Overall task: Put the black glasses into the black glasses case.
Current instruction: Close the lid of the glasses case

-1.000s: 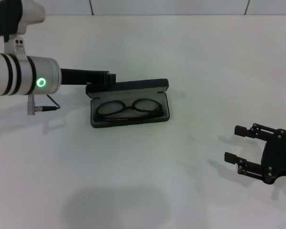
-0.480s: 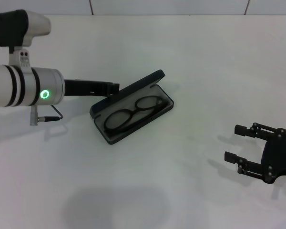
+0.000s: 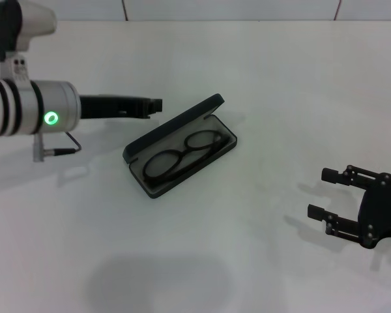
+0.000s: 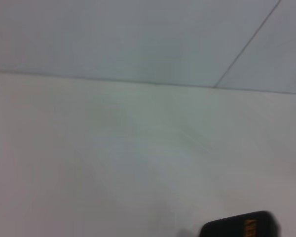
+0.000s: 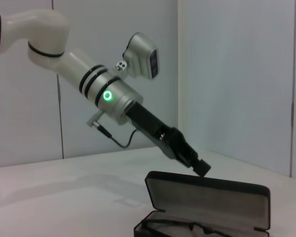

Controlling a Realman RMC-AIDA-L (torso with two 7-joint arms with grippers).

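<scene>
Black glasses (image 3: 184, 153) already inside open black glasses case (image 3: 158, 187), mid-desk (image 3: 280, 85). Lid raised. Left tool (image 3: 155, 104) just behind lid, clear of it; fingers shut. Right tool (image 3: 325, 194) released, parked well apart. Placement judged done.

One black glasses (image 3: 182, 154), one black glasses case (image 3: 158, 132)

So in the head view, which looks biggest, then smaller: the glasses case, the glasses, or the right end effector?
1. black glasses case, biggest.
2. Unsure: black glasses and right end effector look about alike, and the end effector sits nearer the camera.
</scene>
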